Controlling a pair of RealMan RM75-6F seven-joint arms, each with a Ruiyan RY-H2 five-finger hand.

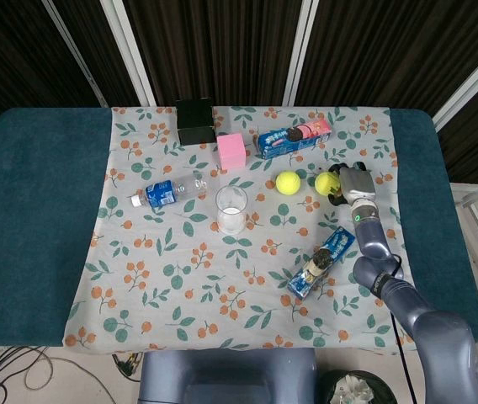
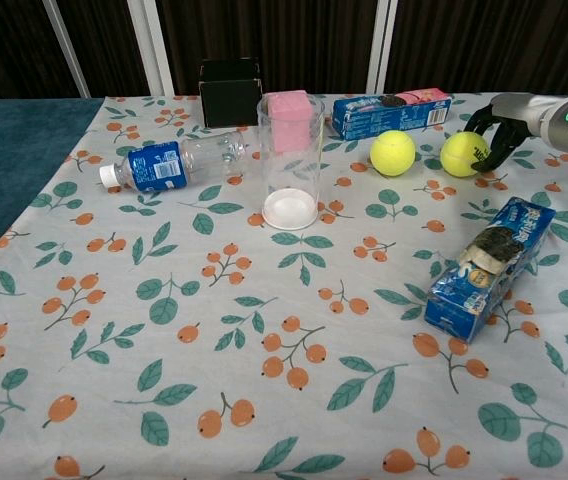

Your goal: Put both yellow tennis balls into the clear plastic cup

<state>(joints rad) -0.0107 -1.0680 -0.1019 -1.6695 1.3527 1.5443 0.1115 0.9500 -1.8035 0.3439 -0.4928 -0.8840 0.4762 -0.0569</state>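
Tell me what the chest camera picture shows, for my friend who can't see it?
The robot's right hand curls its fingers around one yellow tennis ball on a flowery tablecloth. The other ball sits beside it, and the empty clear cup stands upright further left.

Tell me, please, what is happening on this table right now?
The right robot hand has its fingers curled around one round yellow tennis ball near the table's far right. The second yellow tennis ball lies free beside it. The tall clear plastic cup stands upright and holds no ball yet. The left robot hand is almost out of view.
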